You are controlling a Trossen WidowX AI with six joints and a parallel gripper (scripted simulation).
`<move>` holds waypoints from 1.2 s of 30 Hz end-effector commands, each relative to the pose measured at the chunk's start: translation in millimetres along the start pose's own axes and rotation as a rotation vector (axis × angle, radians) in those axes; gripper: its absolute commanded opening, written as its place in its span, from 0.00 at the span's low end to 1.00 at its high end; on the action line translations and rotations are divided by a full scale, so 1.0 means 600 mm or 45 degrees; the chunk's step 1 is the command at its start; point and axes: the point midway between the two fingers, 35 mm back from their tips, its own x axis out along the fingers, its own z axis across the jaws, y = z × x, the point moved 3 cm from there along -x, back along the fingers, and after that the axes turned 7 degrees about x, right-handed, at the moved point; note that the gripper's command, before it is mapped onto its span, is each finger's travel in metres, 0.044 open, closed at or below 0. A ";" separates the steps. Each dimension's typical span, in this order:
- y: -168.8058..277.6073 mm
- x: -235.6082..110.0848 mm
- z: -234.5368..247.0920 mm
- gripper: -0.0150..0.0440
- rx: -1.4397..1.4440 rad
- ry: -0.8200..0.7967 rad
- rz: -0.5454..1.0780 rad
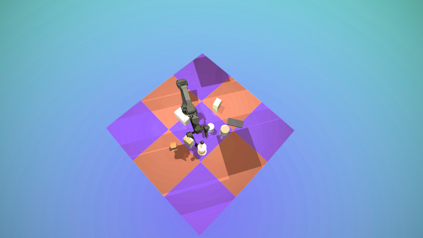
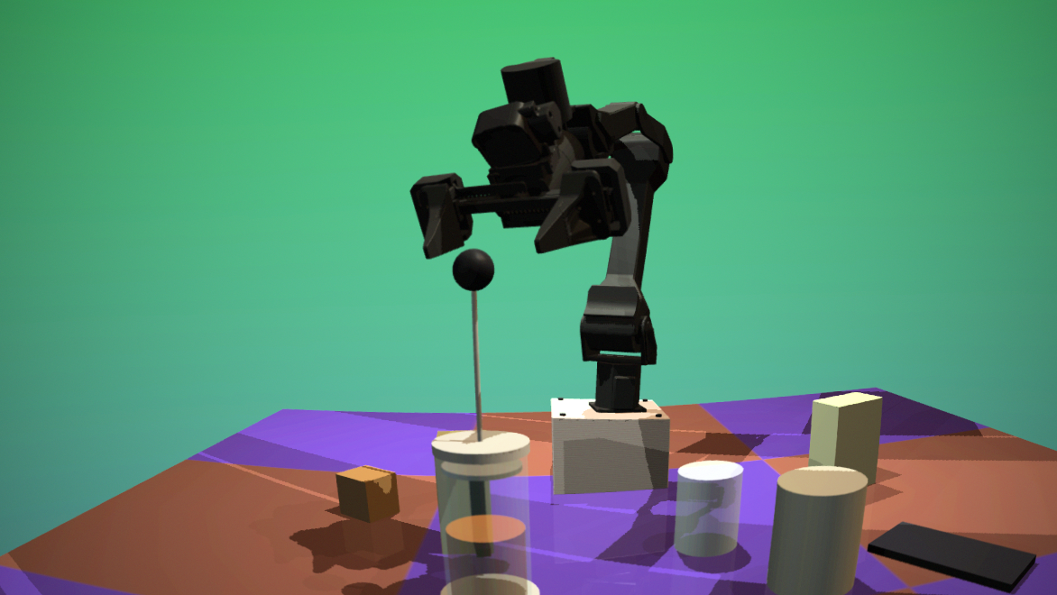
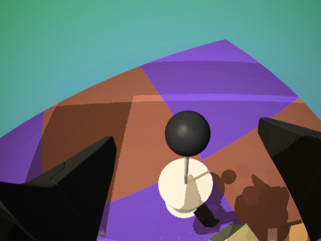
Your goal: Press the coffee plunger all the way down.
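- The coffee press (image 1: pixel 201 149) (image 2: pixel 484 509) (image 3: pixel 185 188) stands upright on the checkered table top (image 1: pixel 183 177) (image 2: pixel 243 502) (image 3: pixel 142 175), in the foreground of the exterior view; its plunger is up, the thin rod rising well above the lid to a round black knob (image 1: pixel 202 142) (image 2: pixel 473 270) (image 3: pixel 187 134).
- The gripper (image 1: pixel 201 142) (image 2: pixel 482 253) (image 3: pixel 189 134) hangs near the knob, tilted; its fingers are wide apart with nothing between them.
- A pale yellow block (image 1: pixel 188 141) (image 3: pixel 238 234) stands near the press, on its handle side; an orange cube (image 1: pixel 173 145) (image 2: pixel 367 493) (image 3: pixel 299 232) lies farther out.
- Across from the cube are a clear cup (image 1: pixel 210 128) (image 2: pixel 708 509), then a wider cylinder (image 1: pixel 224 131) (image 2: pixel 817 532); a flat dark slab (image 1: pixel 235 122) (image 2: pixel 951 553) lies near the cylinder.
- Beyond stand a tall pale block (image 1: pixel 217 104) (image 2: pixel 845 439) and the arm's white base (image 1: pixel 179 113) (image 2: pixel 610 454).
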 end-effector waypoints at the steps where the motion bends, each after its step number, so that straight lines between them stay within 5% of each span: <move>1: 0.003 0.013 -0.001 1.00 0.001 0.005 0.004; 11: 0.004 0.033 -0.001 1.00 0.000 0.004 0.003; 23: 0.004 0.033 -0.001 0.47 0.000 0.004 0.003; 36: 0.008 0.037 -0.002 0.47 0.000 0.004 0.003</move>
